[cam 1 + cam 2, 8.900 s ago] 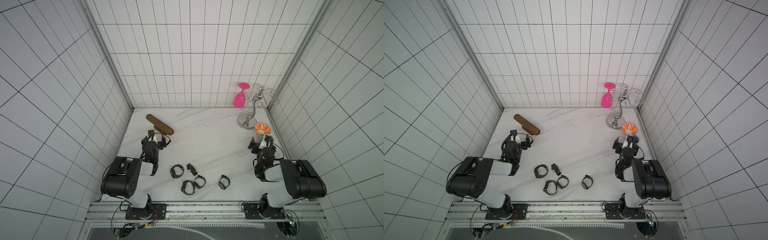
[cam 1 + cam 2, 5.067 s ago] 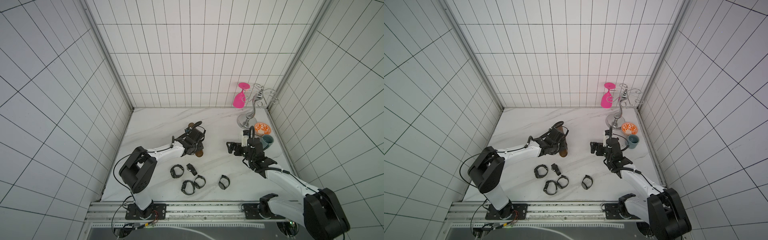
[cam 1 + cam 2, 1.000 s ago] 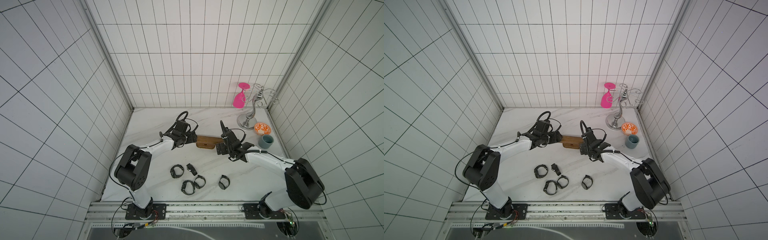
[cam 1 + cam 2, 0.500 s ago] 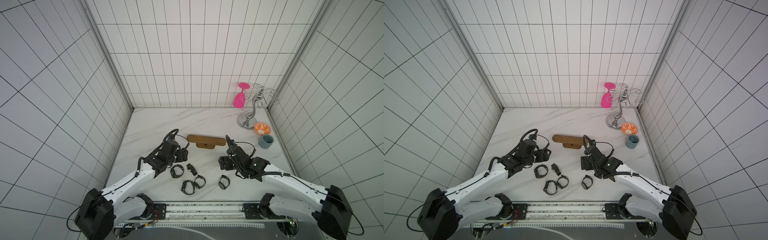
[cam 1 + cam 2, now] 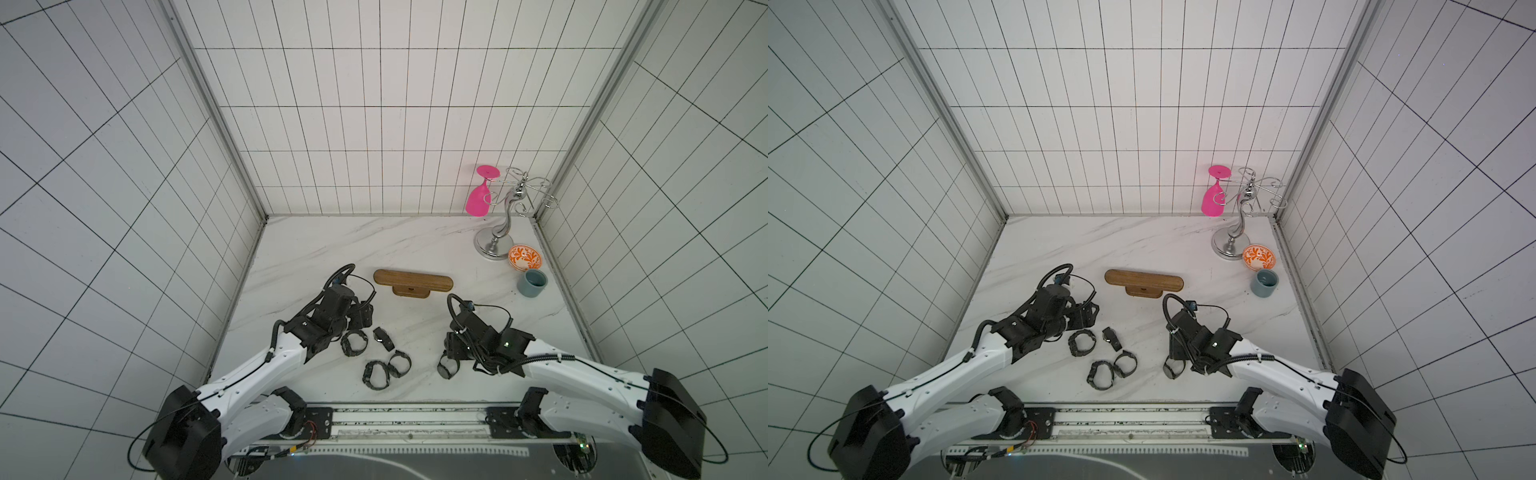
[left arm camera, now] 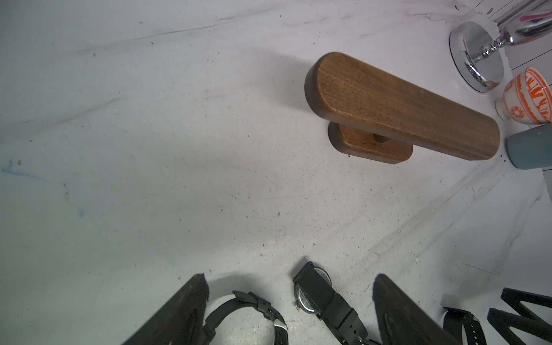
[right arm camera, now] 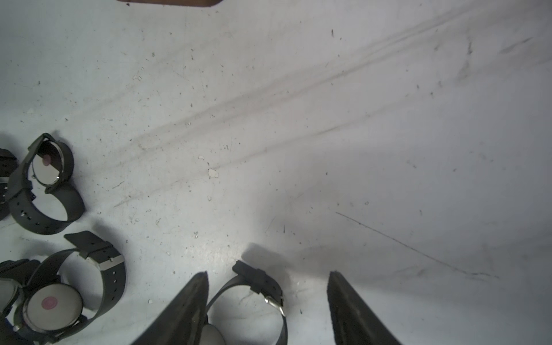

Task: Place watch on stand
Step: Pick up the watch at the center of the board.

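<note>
Right arm poised to pick up a watch, with the stand bare.

The right gripper (image 7: pixel 268 276) sits low over the lone watch (image 5: pixel 448 368), lower middle of a top view. Its jaws are partly apart either side of the strap loop and grip nothing yet. I'd centre the strap between the pads and pinch near the buckle, so the loop hangs open for the stand (image 5: pixel 412 281) at centre frame. The left gripper (image 6: pixel 289 280) hovers wide open and empty over the other watches (image 5: pixel 376 374).

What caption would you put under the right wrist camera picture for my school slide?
Right gripper, jaws apart, poised around a black watch on the marble table, other watches beside it.
</note>
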Controlling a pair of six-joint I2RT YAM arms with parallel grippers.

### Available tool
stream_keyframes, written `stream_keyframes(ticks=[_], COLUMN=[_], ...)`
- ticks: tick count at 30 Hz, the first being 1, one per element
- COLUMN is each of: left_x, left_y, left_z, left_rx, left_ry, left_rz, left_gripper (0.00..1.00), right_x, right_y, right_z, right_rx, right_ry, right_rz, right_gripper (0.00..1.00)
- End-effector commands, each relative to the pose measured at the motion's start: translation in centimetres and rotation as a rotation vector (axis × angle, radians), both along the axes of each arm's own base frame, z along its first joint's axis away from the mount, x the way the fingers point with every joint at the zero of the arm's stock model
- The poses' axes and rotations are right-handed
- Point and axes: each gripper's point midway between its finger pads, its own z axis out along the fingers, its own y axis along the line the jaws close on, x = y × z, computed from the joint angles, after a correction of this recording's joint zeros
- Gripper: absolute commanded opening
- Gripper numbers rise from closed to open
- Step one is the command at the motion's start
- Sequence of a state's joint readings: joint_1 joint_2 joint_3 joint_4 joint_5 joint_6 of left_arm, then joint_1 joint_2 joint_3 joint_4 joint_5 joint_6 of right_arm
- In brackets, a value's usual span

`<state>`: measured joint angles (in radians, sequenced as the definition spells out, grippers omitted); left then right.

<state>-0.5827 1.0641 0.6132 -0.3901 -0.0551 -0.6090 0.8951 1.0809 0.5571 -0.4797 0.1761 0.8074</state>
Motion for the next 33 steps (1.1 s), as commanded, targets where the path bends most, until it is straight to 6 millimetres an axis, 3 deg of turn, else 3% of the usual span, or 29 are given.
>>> stream_keyframes(ticks=[1,17,26,33], left_x=[0.7,1.0,0.9,0.9], left_y=[-0.4,-0.6,-0.4,-0.5], left_z=[1.0,1.0,0.8,0.9], left_rx=[-0.010,-0.012,-0.005,-0.003], left_ry=[-0.035,-0.032,-0.029,-0.033], left_rz=[0.003,0.000,0.004,0.002], left_gripper=[0.86,0.85,0.85,0.85], right_x=[-1.7,-3.5,-3.3,-3.4], right_y=[-1.7,-1.3,-1.2,-1.6], right_z=[-2.6,-5.4,-4.6,-3.8], right_rx=[-0.055,-0.056,-0.046,-0.062], right_ry=[0.071,0.136,0.107,0.106], right_rz=[-0.034,0.001,0.010,0.000], right_gripper=[0.59,0.29,0.27,0.37])
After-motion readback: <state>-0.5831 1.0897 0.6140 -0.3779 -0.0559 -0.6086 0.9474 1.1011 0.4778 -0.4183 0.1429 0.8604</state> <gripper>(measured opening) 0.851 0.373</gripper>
